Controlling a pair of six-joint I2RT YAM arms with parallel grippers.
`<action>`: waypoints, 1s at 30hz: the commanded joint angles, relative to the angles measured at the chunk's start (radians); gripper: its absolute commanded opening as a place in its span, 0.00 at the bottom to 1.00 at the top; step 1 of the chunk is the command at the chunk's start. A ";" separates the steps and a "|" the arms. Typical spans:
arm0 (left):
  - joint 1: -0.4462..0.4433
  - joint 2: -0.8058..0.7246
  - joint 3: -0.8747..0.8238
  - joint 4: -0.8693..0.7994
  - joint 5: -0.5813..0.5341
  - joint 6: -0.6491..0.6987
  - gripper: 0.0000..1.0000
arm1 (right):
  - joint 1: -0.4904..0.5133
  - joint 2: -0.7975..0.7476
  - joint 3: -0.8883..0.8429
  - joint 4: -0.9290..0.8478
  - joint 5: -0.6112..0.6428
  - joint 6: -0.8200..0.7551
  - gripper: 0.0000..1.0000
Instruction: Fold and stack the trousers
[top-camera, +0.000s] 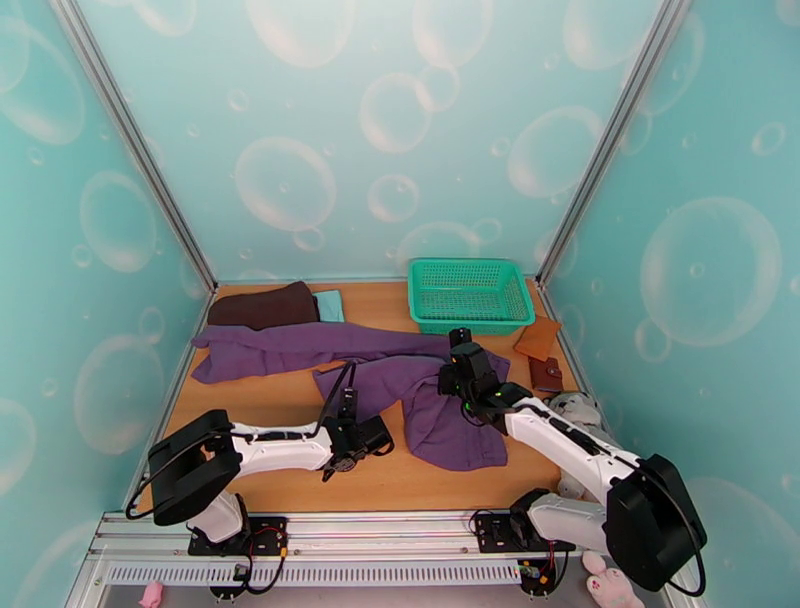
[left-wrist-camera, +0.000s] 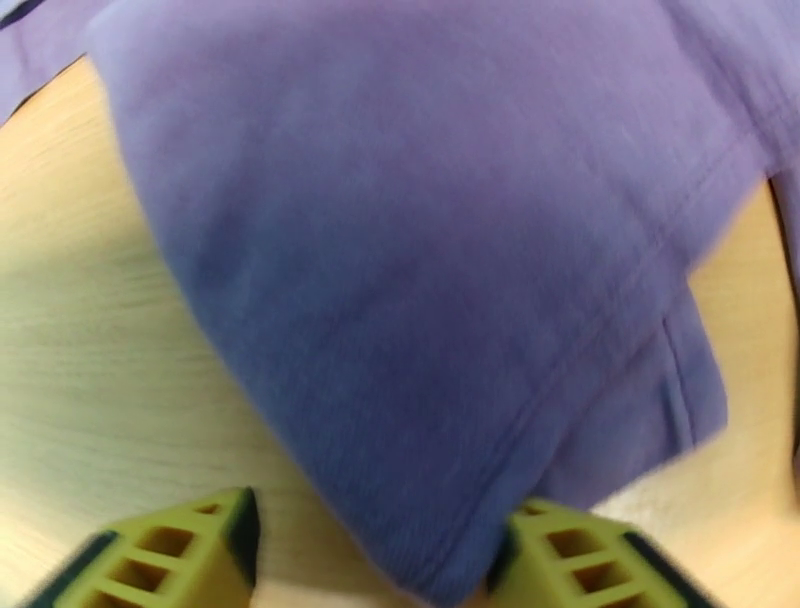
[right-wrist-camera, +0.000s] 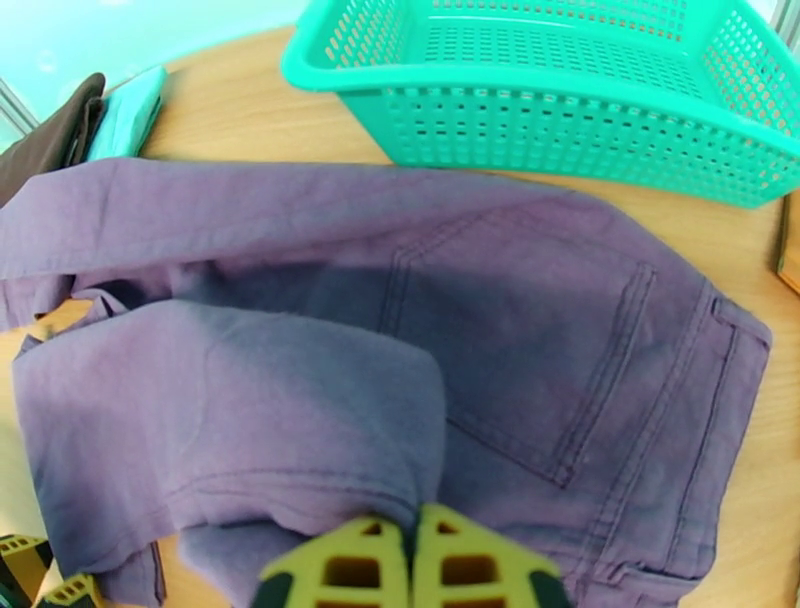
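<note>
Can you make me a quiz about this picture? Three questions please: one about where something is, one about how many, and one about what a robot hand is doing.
1. Where on the table does the green basket sit?
A. far right corner
B. near left corner
C. middle of the near edge

2. How many folded cloths lie at the far left?
A. one
B. two
C. four

3. What is the right gripper doing?
A. shut on the trousers
B. open over the basket
C. holding a cloth

Answers:
1 A: the top view shows it at the far right.
2 B: a dark brown cloth and a teal cloth lie side by side.
3 A: its fingers are closed with purple fabric pinched between them.
</note>
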 joint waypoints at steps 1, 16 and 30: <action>0.012 -0.062 -0.003 -0.047 -0.102 -0.052 0.23 | -0.008 -0.036 -0.022 0.037 -0.032 -0.020 0.00; 0.211 -0.451 0.407 -0.868 -0.174 -0.090 0.00 | 0.276 -0.185 -0.057 0.113 -0.272 -0.126 0.01; 0.526 -0.504 0.442 -0.800 -0.287 0.147 0.00 | 0.505 0.092 0.030 -0.050 -0.244 0.027 0.06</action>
